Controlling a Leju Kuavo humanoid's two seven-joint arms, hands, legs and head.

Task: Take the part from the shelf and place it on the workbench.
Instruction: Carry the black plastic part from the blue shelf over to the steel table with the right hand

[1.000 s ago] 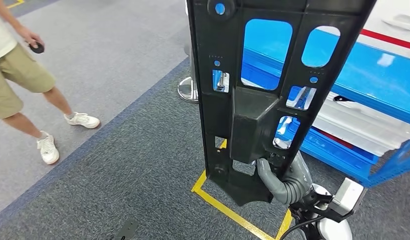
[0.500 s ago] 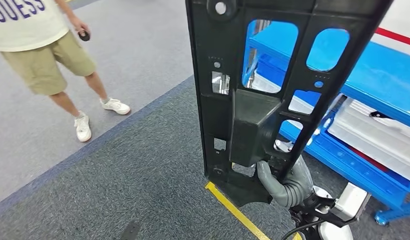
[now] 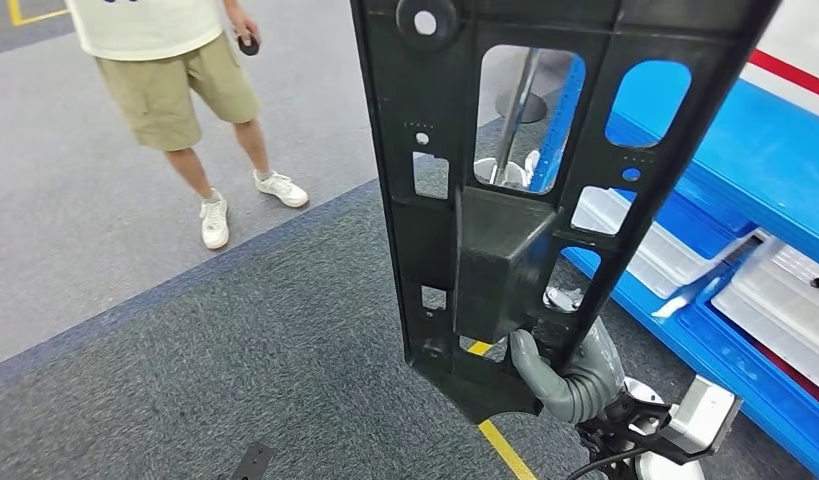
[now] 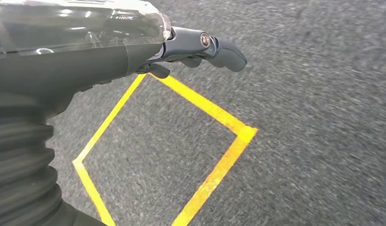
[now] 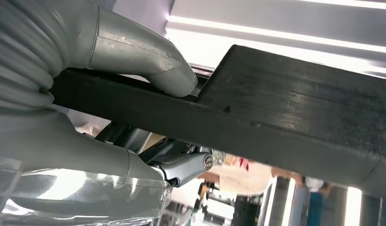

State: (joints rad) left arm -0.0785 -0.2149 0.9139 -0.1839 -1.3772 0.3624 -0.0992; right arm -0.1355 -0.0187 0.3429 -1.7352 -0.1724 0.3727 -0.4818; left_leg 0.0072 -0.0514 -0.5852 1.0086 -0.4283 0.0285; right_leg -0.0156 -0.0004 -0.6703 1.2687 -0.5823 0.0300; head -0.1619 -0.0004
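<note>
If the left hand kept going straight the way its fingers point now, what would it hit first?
Probably just the grey carpet floor. The left hand holds nothing and nothing stands ahead of its fingers, though depth is hard to judge there.

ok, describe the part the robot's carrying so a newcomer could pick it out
In the head view, look left of the blue shelf: a tall black plastic panel stands upright in front of it, gripped near its lower end by the right hand. Unlike the white trays on the shelf, it is dark, with cut-out windows.

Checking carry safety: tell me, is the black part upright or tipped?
Upright, leaning slightly: the black part rises tall from the right hand gripping its lower end.
</note>
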